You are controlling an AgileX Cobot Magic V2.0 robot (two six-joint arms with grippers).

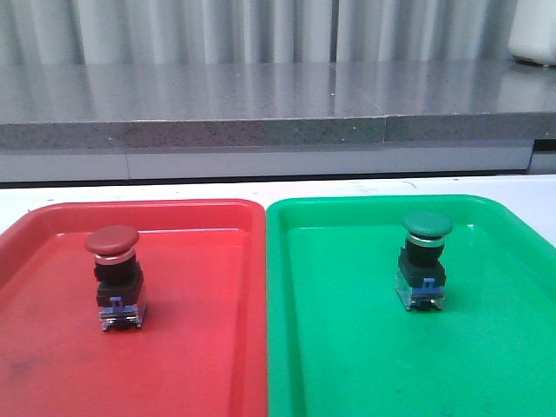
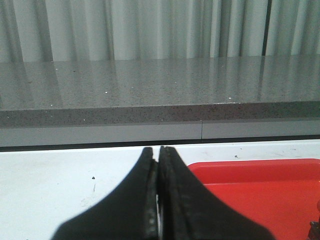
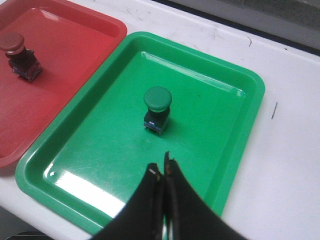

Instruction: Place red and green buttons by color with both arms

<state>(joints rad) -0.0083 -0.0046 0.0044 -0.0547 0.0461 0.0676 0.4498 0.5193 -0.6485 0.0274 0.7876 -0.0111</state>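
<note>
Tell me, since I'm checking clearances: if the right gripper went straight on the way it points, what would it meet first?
Probably the green button, standing upright in the green tray. The shut right gripper points toward it, nothing between; depth is unclear, so it might hit the tray floor first.

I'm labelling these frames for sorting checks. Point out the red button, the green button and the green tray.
red button (image 1: 112,241), front view, on its cap.
green button (image 3: 157,98), right wrist view, on its cap.
green tray (image 1: 365,205), front view, on its far rim.
</note>
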